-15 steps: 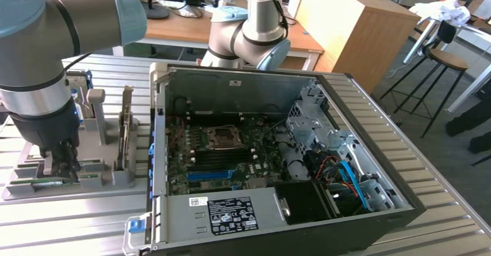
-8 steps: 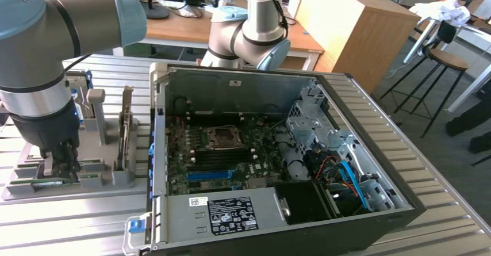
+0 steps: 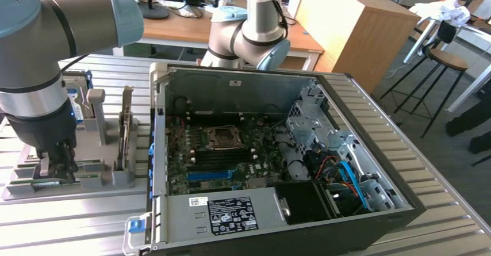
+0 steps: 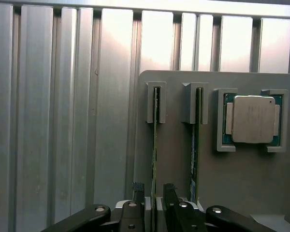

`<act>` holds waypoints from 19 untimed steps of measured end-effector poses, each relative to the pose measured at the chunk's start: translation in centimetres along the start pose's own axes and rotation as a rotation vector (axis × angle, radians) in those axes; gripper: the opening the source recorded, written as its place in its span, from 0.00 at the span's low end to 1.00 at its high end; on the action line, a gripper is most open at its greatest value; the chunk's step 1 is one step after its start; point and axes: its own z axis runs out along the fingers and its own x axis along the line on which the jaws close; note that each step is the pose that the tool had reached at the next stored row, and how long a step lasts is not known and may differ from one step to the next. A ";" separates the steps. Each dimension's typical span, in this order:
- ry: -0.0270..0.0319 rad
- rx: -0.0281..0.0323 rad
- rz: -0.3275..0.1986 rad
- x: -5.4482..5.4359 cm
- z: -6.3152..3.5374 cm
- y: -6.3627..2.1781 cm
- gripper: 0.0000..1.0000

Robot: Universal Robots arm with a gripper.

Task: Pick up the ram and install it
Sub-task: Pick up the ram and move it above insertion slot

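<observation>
The ram (image 4: 154, 145) stands on its thin edge in a slot of the grey holder (image 4: 176, 145). The hand (image 4: 153, 189) is down over the middle of it, with a finger (image 4: 138, 193) on either side of the green board. The hand is wide: a little gap shows between each finger and the stick, so it straddles the ram without clamping it.

Just beside it a second stick (image 4: 195, 145) sits on edge in the neighbouring slot, parallel to the first. Past that, a square processor chip (image 4: 253, 118) lies flat in its own pocket of the same holder.

The holder rests on the ribbed metal worktop (image 4: 63, 121), at the exterior view's left, where the arm (image 3: 34, 66) reaches straight down to it. A taller card (image 3: 126, 123) stands upright on the holder too. To the exterior view's right of the holder lies the open computer case (image 3: 230, 89). Its motherboard (image 3: 222, 158) faces up, with a blue slot (image 3: 208, 174) towards the near side.
</observation>
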 end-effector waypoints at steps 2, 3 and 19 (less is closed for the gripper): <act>0.0000 0.0001 0.000 0.0 0.07 0.04 0.30; 0.0001 -0.0002 0.000 0.0 0.09 0.05 0.30; 0.0002 -0.0002 0.000 0.0 0.28 0.06 0.30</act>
